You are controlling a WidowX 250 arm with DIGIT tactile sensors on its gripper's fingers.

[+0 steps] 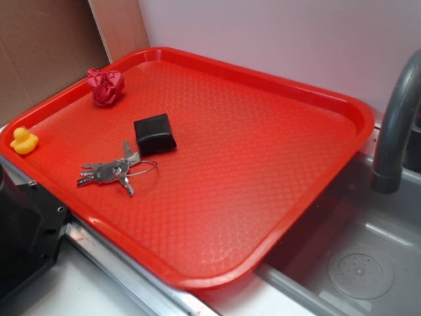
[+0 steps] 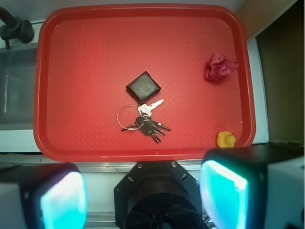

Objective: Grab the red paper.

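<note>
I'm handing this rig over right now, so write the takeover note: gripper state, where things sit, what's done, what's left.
Gripper: open, empty, held high above the near edge of the red tray.
Red paper: lying on the tray near its far corner, untouched, apart from everything else.
Also on the tray: black box mid-tray, keys just beside it, yellow duck at the rim.
Done: nothing yet.
Left: move over the paper, descend, close on it, lift.

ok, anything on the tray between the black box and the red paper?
No. In both views only bare tray separates the black box and the red paper; the keys lie elsewhere.
</note>
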